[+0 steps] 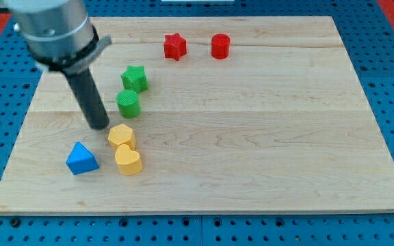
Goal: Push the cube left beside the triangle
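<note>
A blue triangle block (82,159) lies near the board's lower left. A yellow block with flat sides (122,136) sits to its upper right, touching a yellow heart block (128,161) just below it. No plain cube shape can be made out. My tip (100,127) stands on the board just left of the flat-sided yellow block, close to it, and above and right of the blue triangle. The rod slants up toward the view's top left.
A green cylinder (128,103) and a green star (135,78) sit above the yellow blocks. A red star (175,46) and a red cylinder (220,46) lie near the top edge. The wooden board (265,150) rests on a blue pegboard.
</note>
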